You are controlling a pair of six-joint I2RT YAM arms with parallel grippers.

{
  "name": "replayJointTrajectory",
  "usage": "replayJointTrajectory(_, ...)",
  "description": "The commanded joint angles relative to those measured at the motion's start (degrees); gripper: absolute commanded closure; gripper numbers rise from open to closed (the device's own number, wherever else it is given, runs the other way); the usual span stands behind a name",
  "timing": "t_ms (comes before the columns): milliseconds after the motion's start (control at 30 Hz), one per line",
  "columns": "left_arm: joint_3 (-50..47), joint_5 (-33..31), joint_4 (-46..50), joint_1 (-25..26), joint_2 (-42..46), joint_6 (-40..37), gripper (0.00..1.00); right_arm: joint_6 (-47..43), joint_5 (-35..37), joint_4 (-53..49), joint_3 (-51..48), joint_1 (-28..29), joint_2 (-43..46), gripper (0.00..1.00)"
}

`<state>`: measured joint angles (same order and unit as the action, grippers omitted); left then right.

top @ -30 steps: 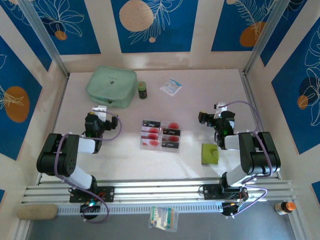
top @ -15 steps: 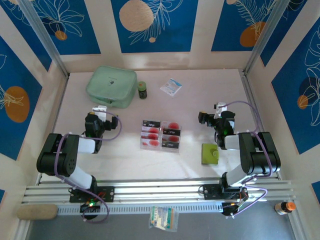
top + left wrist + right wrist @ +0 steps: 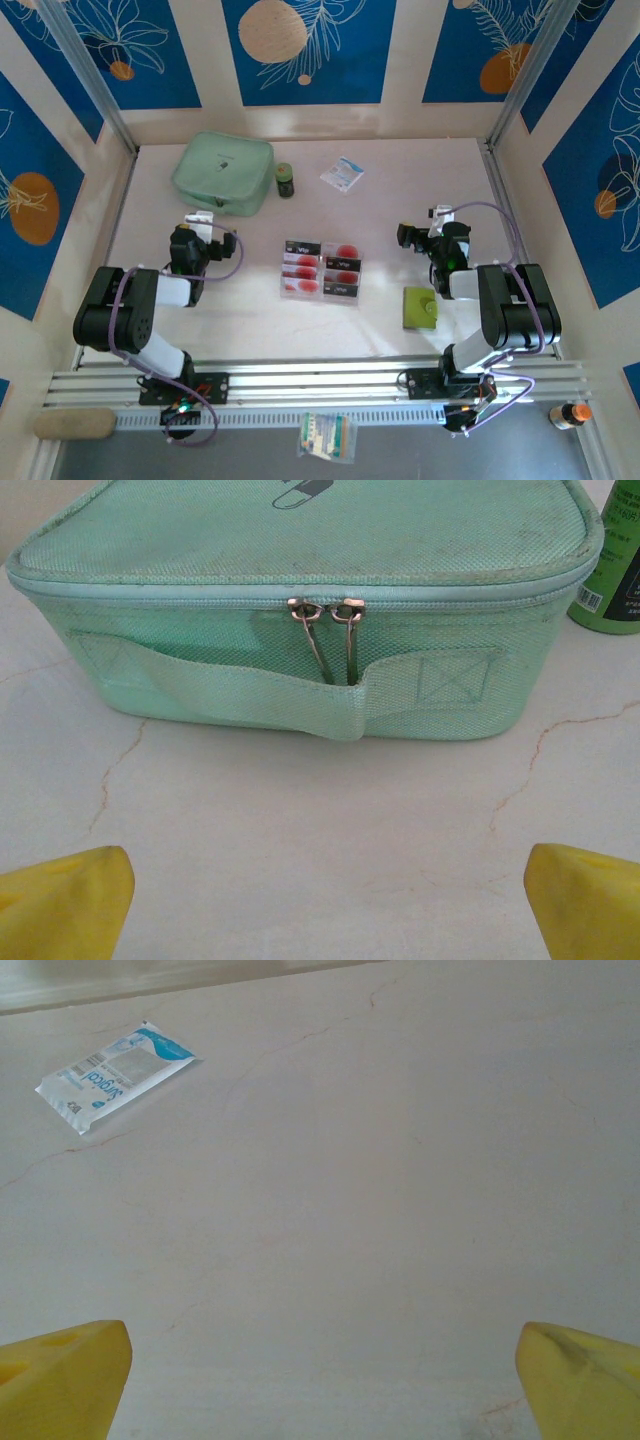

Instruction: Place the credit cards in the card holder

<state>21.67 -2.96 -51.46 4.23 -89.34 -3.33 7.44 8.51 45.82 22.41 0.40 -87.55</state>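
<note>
Top external: we are seeing pale table [image 3: 400, 190], with mint zip pouch [image 3: 222, 175] sitting far left. Left gripper [image 3: 198, 222] and right gripper [image 3: 418, 234] are both gaping wide, gripping nothing. Credit cards [image 3: 321, 270] are lying in two columns mid-table between arms. Card holder [image 3: 420, 307] is lying flat just beside right arm, apart from cards. Left wrist is adding twin zip pulls [image 3: 327, 630] and handle strap [image 3: 300, 695] on pouch. Right wrist is giving us sachet [image 3: 115, 1075] print. Green bottle [image 3: 285, 180] is standing just beside pouch.

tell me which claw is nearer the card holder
Right. The right claw hangs just beyond the card holder; the left claw is far to its left, past the credit cards.
</note>
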Motion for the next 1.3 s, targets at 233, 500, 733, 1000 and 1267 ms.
replayJointTrajectory(233, 4.5, -5.2, 14.8, -0.7, 10.5, 2.6, 0.0, 2.5, 4.2, -20.8, 8.1, 0.2, 13.2, 0.01)
replayJointTrajectory(500, 18.3, -7.7, 46.5, -0.5, 20.0, 21.2, 0.0, 28.9, -10.1, -54.8, 23.1, -5.9, 20.2, 0.01)
replayJointTrajectory(733, 21.3, -8.5, 68.0, 5.9, 25.1, 29.0, 0.0, 22.3, -10.4, -64.5, 23.7, 13.2, 26.9, 0.06)
replayJointTrajectory(1000, 16.3, -16.6, 75.5, 21.2, 23.4, 29.1, 0.0, 26.7, 1.0, -71.1, 19.4, 39.2, 27.6, 0.12)
replayJointTrajectory(1267, 15.5, -19.2, 73.7, 29.0, 15.2, 32.2, 0.0, 29.9, 11.5, -76.1, 17.1, 46.8, 19.3, 0.11)
